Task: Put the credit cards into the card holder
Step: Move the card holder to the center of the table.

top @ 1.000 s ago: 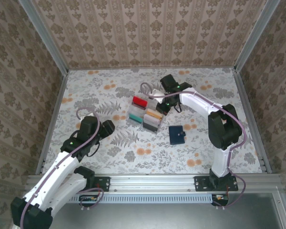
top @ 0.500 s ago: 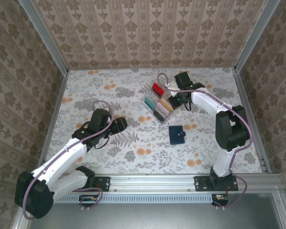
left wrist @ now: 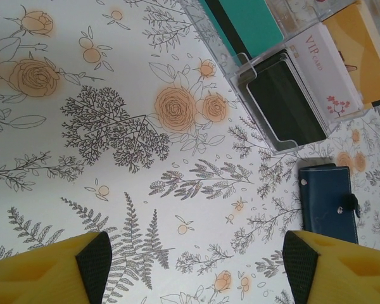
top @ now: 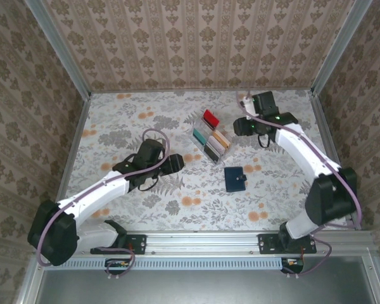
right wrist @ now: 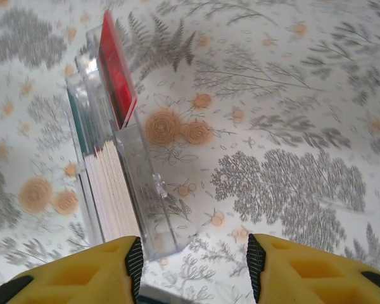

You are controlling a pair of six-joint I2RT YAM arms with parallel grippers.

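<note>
between the left tool (top: 179, 162) and right tool (top: 238, 126) on the tabletop (top: 114, 120), the credit cards (top: 210, 138) are kept upright in a clear rack (right wrist: 145, 183), seemingly closest to the right one. both are spread open, nothing gripped. the card holder (top: 236, 178) is laid shut just nearside of the rack.

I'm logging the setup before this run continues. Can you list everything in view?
clear rack: one, transparent plastic, mid-table, holding the cards
red card: one, red, far end of the rack
teal card: one, teal, in the rack
tan-orange card: one, tan-orange, in the rack
white card: one showing, white with "VIP" print, in front of the tan-orange one
dark card: one, near-black, in front of the white one
card holder: one, dark navy, closed, flat on the table apart from the rack
table: one, white floral cover
left end effector: one, yellow fingers, open, over bare table
right end effector: one, yellow fingers, open, over bare table just right of the rack
</note>
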